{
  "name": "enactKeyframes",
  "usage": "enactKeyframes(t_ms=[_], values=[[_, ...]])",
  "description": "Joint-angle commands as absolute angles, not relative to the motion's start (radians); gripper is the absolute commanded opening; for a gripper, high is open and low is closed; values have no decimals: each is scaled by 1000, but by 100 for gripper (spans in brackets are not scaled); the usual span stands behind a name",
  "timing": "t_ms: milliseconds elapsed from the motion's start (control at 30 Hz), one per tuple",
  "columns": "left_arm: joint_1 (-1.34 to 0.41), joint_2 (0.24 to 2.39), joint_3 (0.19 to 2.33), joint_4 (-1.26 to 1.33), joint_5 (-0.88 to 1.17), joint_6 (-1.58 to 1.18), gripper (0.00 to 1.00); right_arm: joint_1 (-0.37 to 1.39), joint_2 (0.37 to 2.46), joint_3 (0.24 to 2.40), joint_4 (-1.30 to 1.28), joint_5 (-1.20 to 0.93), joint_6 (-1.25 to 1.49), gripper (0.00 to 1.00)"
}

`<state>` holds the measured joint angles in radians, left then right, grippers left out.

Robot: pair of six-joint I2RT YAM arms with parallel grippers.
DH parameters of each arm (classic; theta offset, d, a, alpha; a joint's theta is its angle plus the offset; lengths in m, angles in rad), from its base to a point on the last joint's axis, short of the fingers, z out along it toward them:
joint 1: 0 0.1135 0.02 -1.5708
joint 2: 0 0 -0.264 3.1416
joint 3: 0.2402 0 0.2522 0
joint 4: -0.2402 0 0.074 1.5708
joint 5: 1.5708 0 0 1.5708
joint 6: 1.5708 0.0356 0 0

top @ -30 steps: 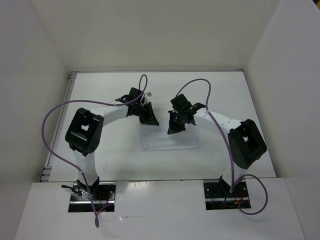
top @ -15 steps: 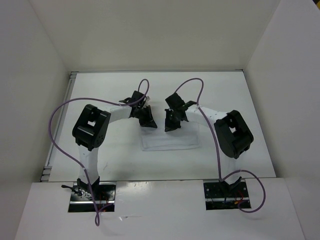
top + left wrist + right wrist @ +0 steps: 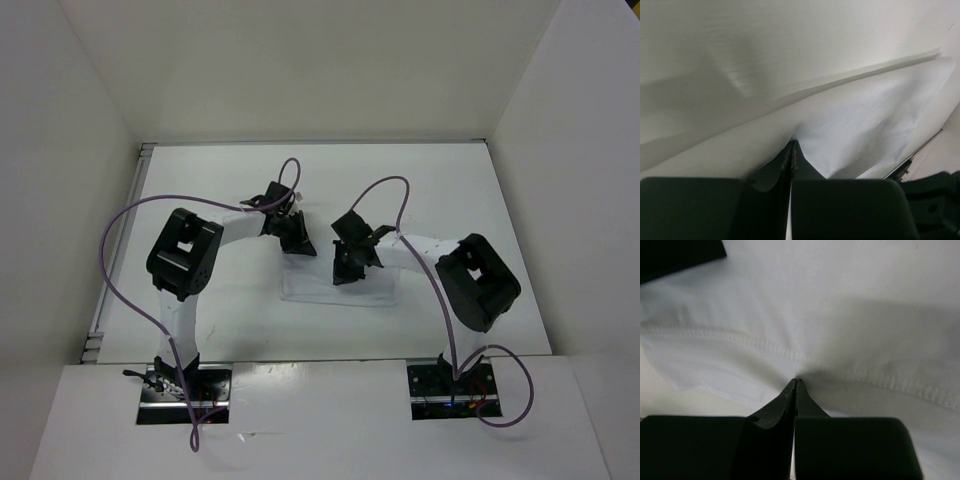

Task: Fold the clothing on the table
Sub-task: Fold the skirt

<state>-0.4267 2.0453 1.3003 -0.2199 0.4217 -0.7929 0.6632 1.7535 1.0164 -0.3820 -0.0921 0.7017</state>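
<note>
The clothing (image 3: 372, 290) is a thin white piece lying flat on the table (image 3: 200, 180), between the two arms. My left gripper (image 3: 299, 246) is at its far left corner; in the left wrist view the jaws (image 3: 792, 143) are shut and the white fabric (image 3: 865, 125) puckers into the tips. My right gripper (image 3: 343, 276) sits over the clothing's middle left. Its jaws (image 3: 796, 380) are shut on a pinch of fabric just below a stitched hem (image 3: 760, 342). The part of the clothing under both grippers is hidden from above.
Matte white walls (image 3: 300, 70) enclose the table on three sides. A thin metal edge (image 3: 138, 190) runs along its left side. Purple cables (image 3: 110, 250) loop off both arms. A black part of the other arm (image 3: 935, 200) shows at the left wrist view's lower right.
The right gripper has drawn nearer to the arm bases, over the clothing, its elbow swinging out to the right. The left gripper has come down slightly. Both stayed shut.
</note>
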Motion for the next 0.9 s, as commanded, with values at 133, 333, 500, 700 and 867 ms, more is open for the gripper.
enactKeyframes(t_ms=[133,333,500,700,867], values=[[-430,2062,1319,-219,379,-787,0,716,1591,933,-508,-35,761,1],[-430,2031,1310,-229,388,-787,0,716,1531,936,-529,-23,770,1],[-430,1837,1235,-216,403,-787,25,716,1499,1104,-600,63,720,20],[-430,1534,1129,-281,221,-769,67,675,1595,1255,-634,107,645,20],[-430,1402,1013,-291,112,-758,71,606,1638,1285,-624,77,615,20]])
